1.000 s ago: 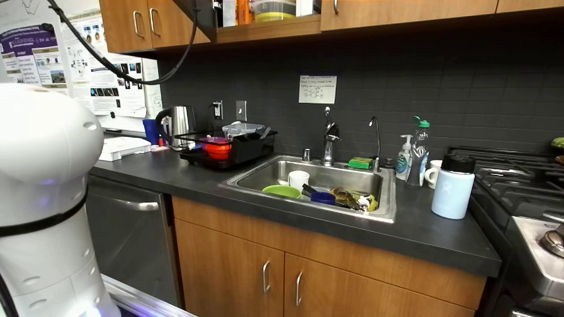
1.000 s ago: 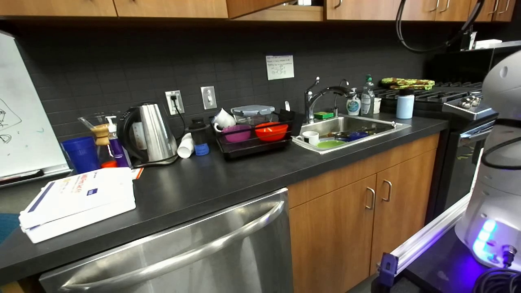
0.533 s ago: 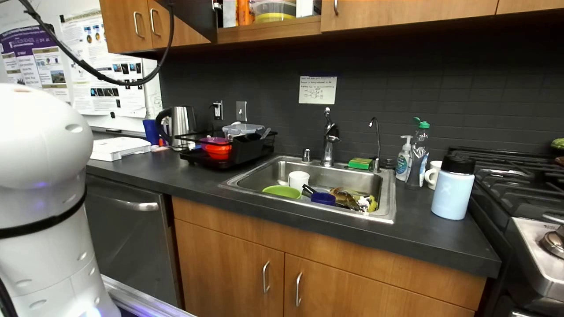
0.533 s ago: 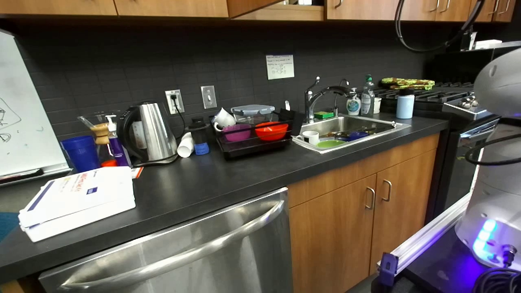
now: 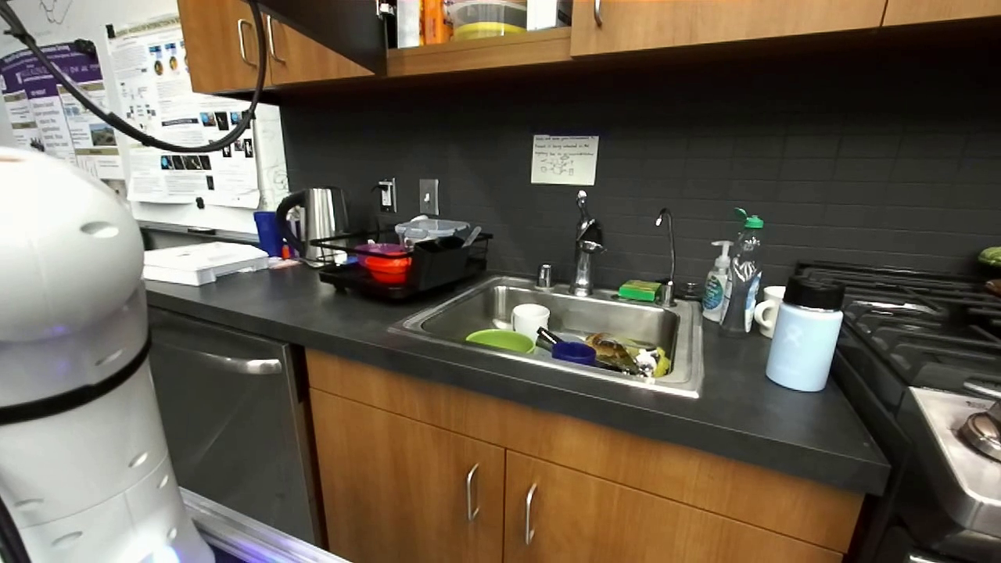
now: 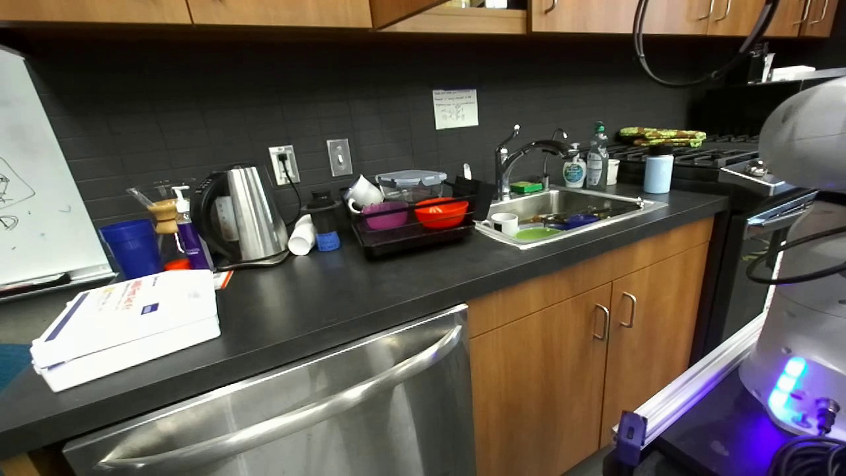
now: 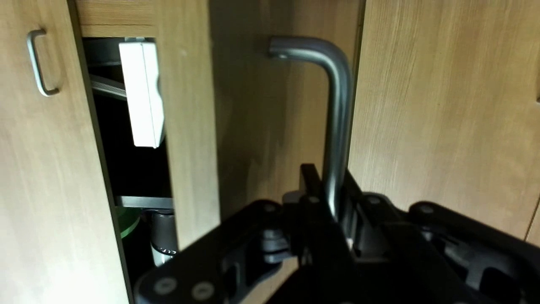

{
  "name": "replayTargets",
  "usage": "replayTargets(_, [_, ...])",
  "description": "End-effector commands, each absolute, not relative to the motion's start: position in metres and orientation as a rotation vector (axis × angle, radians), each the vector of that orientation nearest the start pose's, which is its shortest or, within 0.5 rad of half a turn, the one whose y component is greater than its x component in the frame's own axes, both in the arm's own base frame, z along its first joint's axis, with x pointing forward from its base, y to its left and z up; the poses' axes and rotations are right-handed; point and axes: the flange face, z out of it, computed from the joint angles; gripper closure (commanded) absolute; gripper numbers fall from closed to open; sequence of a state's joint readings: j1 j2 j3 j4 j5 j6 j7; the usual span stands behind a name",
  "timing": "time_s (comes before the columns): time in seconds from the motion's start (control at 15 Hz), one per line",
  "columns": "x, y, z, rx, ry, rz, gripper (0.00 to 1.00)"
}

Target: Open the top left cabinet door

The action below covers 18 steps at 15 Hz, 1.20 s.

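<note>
The top left cabinet door (image 7: 270,126), honey-brown wood, stands partly open in the wrist view, with its pale edge toward the cabinet's gap. Its silver bar handle (image 7: 337,118) runs down between the black fingertips of my gripper (image 7: 328,173), which is shut on the bar. In an exterior view the door's dark inner side (image 5: 328,27) juts out from the wall cabinet. Only a lower corner of the door (image 6: 400,10) shows in an exterior view. Both exterior views leave the gripper out of frame, above the picture.
Inside the cabinet are a white box (image 7: 141,93) and a dark container (image 7: 163,232). Closed doors flank it, one with a handle (image 7: 38,63). A black cable loop (image 5: 195,147) hangs from the arm. Below, the counter carries a dish rack (image 6: 410,238) and kettle (image 6: 254,218).
The door has swung further open, its inner side showing wider. The arm and its hanging cable have shifted left in both exterior views.
</note>
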<state>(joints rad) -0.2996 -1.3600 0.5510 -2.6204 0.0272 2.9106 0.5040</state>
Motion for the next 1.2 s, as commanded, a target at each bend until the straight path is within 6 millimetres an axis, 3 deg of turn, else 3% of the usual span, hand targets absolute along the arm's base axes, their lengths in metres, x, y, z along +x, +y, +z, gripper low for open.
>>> replayTargets(0.0, [0.183, 0.241, 0.686, -2.285, -0.063, -2.261, 0.97])
replayTargets(1.13, [0.183, 0.258, 0.689, -2.332, -0.024, -2.277, 0.97])
